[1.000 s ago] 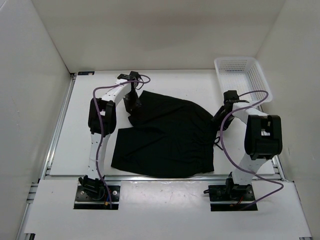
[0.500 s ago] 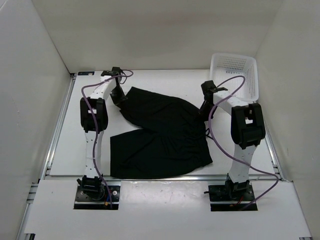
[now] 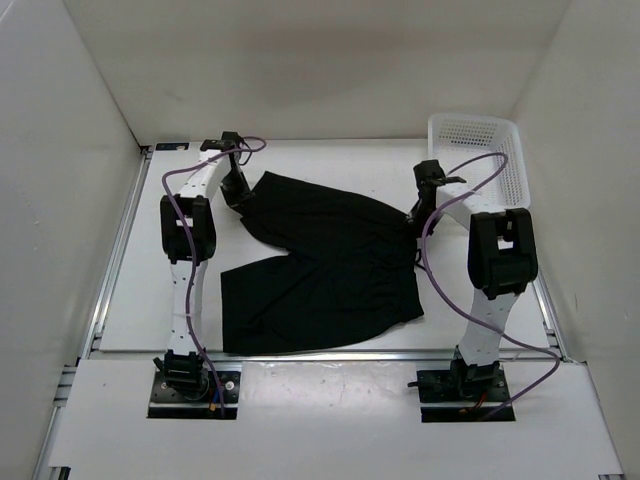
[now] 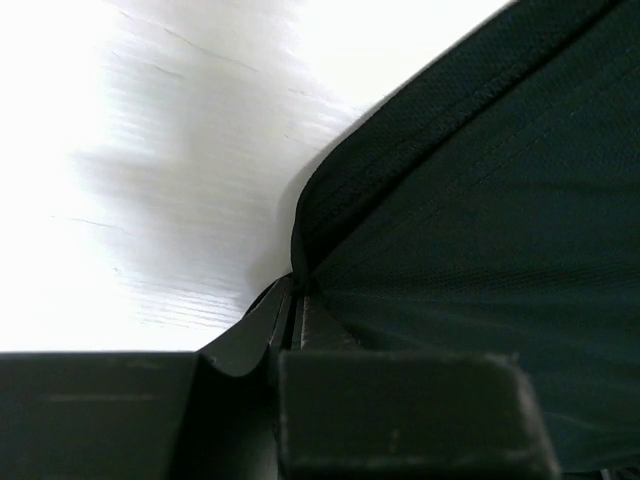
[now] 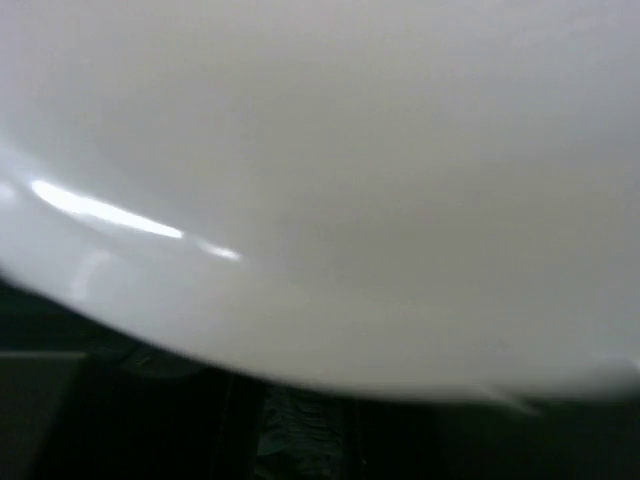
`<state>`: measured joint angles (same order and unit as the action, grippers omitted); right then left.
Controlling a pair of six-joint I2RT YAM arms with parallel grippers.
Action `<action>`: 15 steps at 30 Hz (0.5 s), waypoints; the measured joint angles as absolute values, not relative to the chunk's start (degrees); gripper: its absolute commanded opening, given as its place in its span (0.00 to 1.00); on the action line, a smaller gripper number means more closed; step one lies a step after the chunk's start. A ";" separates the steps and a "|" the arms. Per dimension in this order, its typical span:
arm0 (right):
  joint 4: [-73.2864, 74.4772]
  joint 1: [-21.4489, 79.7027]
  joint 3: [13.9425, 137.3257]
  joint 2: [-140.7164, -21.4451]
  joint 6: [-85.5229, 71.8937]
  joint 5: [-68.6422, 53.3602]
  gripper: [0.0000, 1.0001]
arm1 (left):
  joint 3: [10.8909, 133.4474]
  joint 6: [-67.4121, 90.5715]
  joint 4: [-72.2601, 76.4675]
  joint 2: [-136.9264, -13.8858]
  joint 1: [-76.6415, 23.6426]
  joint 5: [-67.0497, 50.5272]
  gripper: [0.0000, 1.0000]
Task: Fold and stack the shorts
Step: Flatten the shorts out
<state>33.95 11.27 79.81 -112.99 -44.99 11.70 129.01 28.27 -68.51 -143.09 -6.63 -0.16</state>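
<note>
The basket [image 3: 470, 135] sits at the table's [image 3: 330, 165] far right corner, white mesh with its long side running near to far; only its pale floor and walls show inside, and the right arm's purple cable [image 3: 470, 158] loops across its near part. The shorts [image 3: 330, 260] lie outside it, spread on the middle of the table between the 2 arms. Their long axis runs left to right, tipped a little so the left end sits farther back. The waist end points right, toward the basket side, and a thin strand that may be the drawstring [image 3: 416, 262] shows at that edge. The 2 legs point left and splay apart: 1 leg reaches to the far left, the other lies nearer, with its hem facing the left arm's base. The left gripper [image 3: 238, 196] is at the tip of the far leg, and its wrist view shows the jaws of the left gripper [image 4: 293, 300] clenched on the stitched hem of the shorts [image 4: 480, 230], the cloth drawn taut from the pinch over the white table [image 4: 150, 150]. The right gripper [image 3: 414, 216] is at the far corner of the waist end, just beside the basket's near left corner. Its wrist view is blurred, with white above and dark cloth below, so I cannot tell whether its jaws grip the cloth or stand released.
</note>
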 measured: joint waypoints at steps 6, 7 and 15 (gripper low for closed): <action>34.02 9.45 78.13 -110.91 -44.75 13.06 0.34 | 128.18 28.25 -68.49 -142.52 -7.14 -0.95 0.10; 34.02 9.04 78.02 -110.78 -44.64 13.21 0.34 | 128.16 28.25 -68.49 -142.50 -7.35 -1.13 0.10; 34.11 6.24 79.15 -110.21 -38.96 14.02 0.91 | 127.11 27.07 -68.36 -142.12 -8.43 -2.20 0.36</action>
<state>34.11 6.24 79.15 -110.21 -38.96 14.02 127.11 27.07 -68.36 -142.12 -8.43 -2.20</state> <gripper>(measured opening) 0.843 0.255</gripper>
